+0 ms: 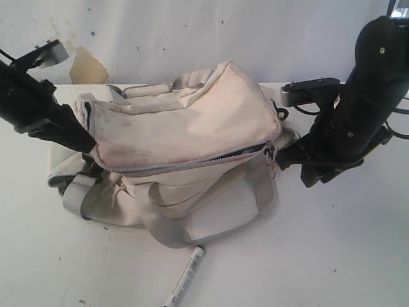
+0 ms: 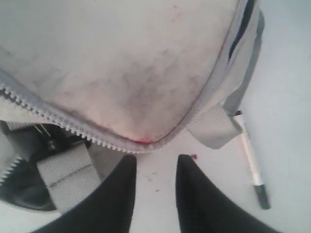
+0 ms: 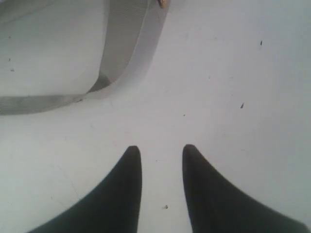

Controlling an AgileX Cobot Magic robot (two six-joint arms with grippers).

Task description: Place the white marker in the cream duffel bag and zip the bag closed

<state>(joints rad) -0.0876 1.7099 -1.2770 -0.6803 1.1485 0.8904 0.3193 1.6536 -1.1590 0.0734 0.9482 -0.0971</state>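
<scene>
Bright, even, diffuse light washes the white worktop almost to glare. Shadows under the stained cream fabric duffel bag are soft and faint. Both wrist views look hazy and soft; the black tapered right tool is blurred up close.

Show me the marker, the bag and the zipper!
white marker (image 1: 185,276): exterior view, middle of its white barrel.
cream duffel bag (image 1: 192,121): exterior view, its stained top panel.
grey zipper (image 1: 192,163): exterior view, teeth along the bag's front edge.
</scene>
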